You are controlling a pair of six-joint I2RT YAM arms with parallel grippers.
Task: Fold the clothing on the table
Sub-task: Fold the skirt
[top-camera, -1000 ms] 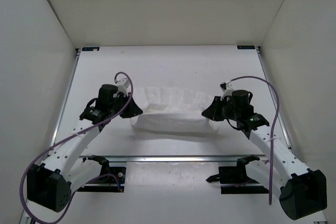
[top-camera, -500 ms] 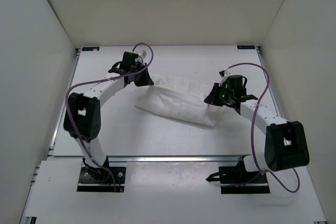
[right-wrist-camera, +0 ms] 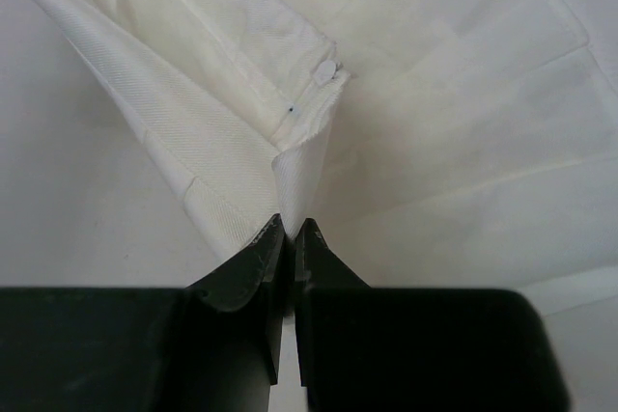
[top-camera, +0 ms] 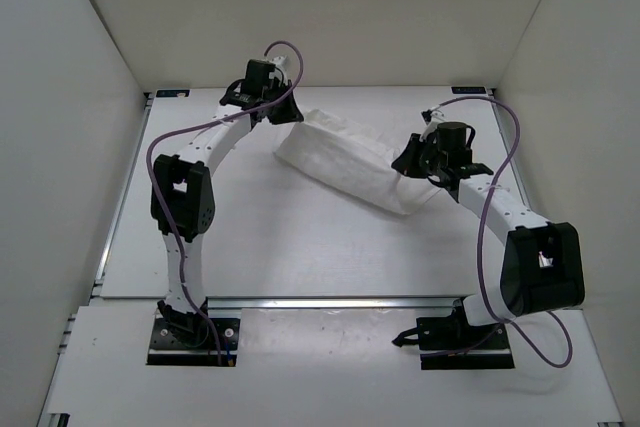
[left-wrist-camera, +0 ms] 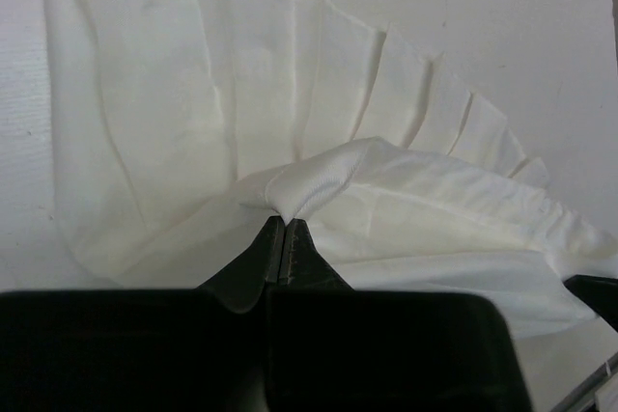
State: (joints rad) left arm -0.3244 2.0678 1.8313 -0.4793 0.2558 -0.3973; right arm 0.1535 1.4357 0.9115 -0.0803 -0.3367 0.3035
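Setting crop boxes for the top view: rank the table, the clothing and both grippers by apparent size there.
1. The table, largest by far.
2. The clothing, clearly smaller.
3. The left gripper and right gripper: both small and looking alike, so I won't rank them.

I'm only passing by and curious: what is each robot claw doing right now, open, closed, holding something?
The left gripper is closed, pinching a fold of the clothing.
The right gripper is closed, pinching an edge of the clothing.
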